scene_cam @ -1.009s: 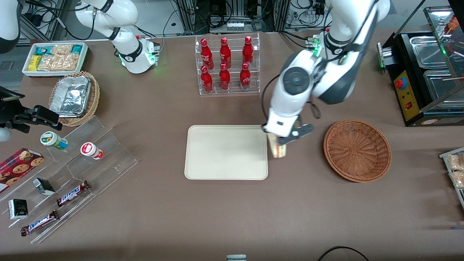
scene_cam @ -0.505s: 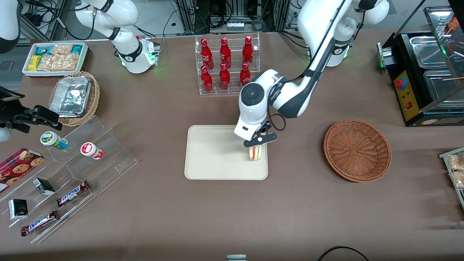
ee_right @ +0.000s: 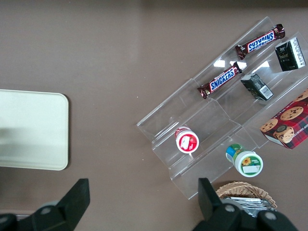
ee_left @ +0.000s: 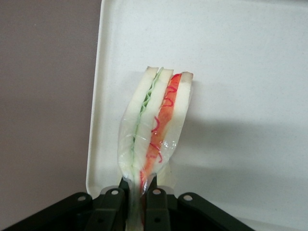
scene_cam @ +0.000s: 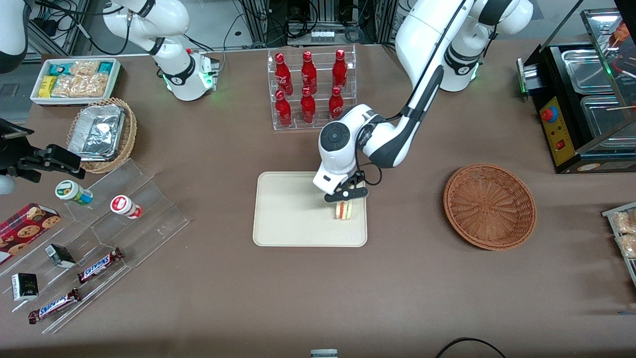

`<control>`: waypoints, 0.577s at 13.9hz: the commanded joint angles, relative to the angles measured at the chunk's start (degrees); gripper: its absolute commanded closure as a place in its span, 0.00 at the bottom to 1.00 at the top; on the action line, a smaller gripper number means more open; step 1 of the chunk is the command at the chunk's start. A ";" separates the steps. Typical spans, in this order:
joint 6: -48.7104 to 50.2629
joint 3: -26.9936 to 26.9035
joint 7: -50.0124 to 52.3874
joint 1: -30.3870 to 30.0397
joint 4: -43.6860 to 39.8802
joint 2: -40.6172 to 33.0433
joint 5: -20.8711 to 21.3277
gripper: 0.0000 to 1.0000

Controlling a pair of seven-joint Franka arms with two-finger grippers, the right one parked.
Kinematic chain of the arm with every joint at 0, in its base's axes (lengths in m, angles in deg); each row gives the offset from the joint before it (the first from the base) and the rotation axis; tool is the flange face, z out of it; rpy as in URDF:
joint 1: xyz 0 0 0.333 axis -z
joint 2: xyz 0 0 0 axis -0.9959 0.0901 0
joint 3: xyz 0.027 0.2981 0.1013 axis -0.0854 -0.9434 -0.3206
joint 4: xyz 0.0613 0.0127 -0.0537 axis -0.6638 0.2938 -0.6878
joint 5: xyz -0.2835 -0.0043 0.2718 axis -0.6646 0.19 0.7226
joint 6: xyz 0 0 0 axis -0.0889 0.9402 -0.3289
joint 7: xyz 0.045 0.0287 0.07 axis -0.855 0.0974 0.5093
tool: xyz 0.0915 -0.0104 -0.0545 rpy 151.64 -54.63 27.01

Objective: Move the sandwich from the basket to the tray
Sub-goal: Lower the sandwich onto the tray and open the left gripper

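- The gripper [scene_cam: 346, 195] sits just right of center in the front view, its fingers [ee_left: 114, 202] pinched tight on one end of the sandwich [scene_cam: 344, 210].
- The sandwich stands on edge over the tray [scene_cam: 288, 214], near its right rim.
- The basket [scene_cam: 489, 206] lies well apart, at mid-right.

White arm [scene_cam: 422, 94] — black gripper [scene_cam: 346, 195]

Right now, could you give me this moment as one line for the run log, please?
gripper: shut on sandwich | position: over tray, near its basket-side edge | basket: empty | release: not yet
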 commanded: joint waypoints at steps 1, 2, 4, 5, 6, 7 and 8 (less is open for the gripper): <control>-0.12 -0.85 -0.07 0.96 -1.78 1.60 0.75 0.89; -1.00 -0.85 0.37 0.96 -1.78 1.78 0.76 0.69; -1.62 -1.02 0.64 0.79 -1.87 1.69 0.76 0.27; -1.54 -1.11 0.64 0.61 -2.04 1.61 0.76 0.11; -1.53 -1.20 0.55 0.52 -2.83 1.52 0.67 0.00; -1.36 -1.37 0.72 0.35 -3.18 1.26 0.58 0.00; -0.92 -1.55 0.99 0.26 -3.36 0.38 0.49 0.00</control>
